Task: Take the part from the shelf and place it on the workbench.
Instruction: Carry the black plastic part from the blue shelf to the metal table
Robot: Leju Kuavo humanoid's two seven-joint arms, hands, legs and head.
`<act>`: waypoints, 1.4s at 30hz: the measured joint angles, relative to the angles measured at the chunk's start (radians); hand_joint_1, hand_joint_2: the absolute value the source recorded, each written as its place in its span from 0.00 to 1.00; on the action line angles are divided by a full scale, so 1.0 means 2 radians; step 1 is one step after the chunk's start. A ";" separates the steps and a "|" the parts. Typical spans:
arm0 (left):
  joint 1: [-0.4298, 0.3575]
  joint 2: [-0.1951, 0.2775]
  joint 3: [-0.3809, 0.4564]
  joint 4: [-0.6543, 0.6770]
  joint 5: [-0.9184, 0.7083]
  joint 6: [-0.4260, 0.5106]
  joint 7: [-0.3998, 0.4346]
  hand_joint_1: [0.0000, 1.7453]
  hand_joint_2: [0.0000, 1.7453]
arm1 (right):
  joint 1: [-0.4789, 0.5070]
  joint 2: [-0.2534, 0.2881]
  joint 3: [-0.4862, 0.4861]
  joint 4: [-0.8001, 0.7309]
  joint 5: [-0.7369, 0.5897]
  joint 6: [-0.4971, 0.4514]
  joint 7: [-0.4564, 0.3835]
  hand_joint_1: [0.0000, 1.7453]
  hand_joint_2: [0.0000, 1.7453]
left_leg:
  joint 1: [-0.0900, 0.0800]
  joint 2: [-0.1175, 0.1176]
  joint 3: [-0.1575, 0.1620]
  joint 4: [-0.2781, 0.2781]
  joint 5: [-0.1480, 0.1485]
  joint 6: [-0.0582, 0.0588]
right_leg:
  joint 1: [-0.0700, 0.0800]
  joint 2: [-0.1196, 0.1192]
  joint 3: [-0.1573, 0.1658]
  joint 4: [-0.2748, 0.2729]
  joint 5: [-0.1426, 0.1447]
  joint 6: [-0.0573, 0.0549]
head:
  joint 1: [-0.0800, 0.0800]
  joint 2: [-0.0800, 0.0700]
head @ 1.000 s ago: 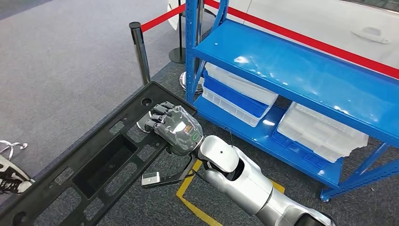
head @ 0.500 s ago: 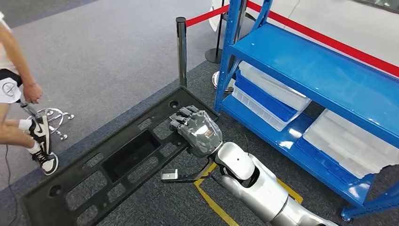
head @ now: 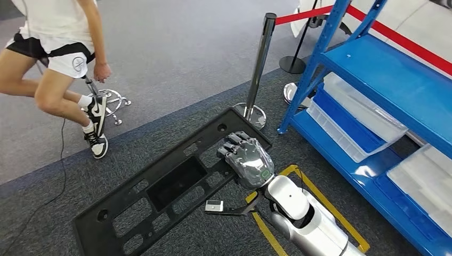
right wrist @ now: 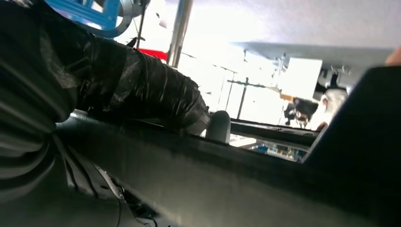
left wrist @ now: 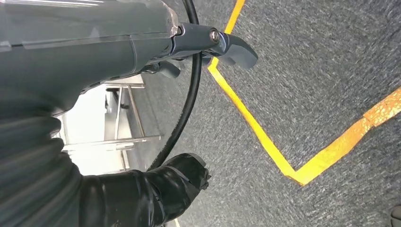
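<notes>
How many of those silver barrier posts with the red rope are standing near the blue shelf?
2. One silver post stands on its round base just beyond the black part; a second, darker post stands farther back beside the blue shelf. More could be hidden behind the shelf.

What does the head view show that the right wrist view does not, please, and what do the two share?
Head view alone: the full length of the long black part with its cut-outs, the blue shelf with clear bins, a person by a stool, yellow floor tape and the silver right arm.

Right wrist view alone: a close look along the part's edge with bright blurred background beyond.

Both share the right robot hand gripping the black part, and the metal barrier post.
</notes>
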 joint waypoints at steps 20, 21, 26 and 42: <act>0.002 -0.009 -0.027 0.003 -0.010 -0.008 0.007 0.00 1.00 | 0.059 -0.047 -0.043 -0.046 0.015 -0.004 0.002 1.00 1.00 | -0.004 0.017 -0.018 0.045 -0.016 -0.023 | 0.011 -0.036 0.065 -0.128 0.065 -0.027 | 0.000 0.000; 0.001 -0.009 -0.027 0.003 -0.010 -0.010 0.007 0.00 1.00 | 0.060 -0.047 -0.043 -0.046 0.016 -0.004 0.002 1.00 1.00 | -0.005 0.024 -0.002 0.017 -0.008 -0.019 | 0.012 -0.042 0.064 -0.126 0.063 -0.025 | 0.000 0.000; 0.005 -0.002 -0.030 0.003 -0.012 -0.027 -0.001 0.00 1.00 | 0.064 -0.050 -0.046 -0.052 0.024 -0.001 0.004 1.00 1.00 | -0.007 0.013 0.007 -0.011 0.002 0.000 | 0.011 -0.048 0.064 -0.121 0.058 -0.011 | 0.001 0.000; 0.006 0.006 0.061 0.003 0.157 0.032 -0.018 0.00 1.00 | -0.049 0.077 0.028 0.049 -0.002 0.033 -0.079 1.00 1.00 | 0.000 -0.048 -0.028 0.002 0.022 -0.022 | -0.001 0.018 0.077 -0.125 0.052 -0.017 | 0.000 0.000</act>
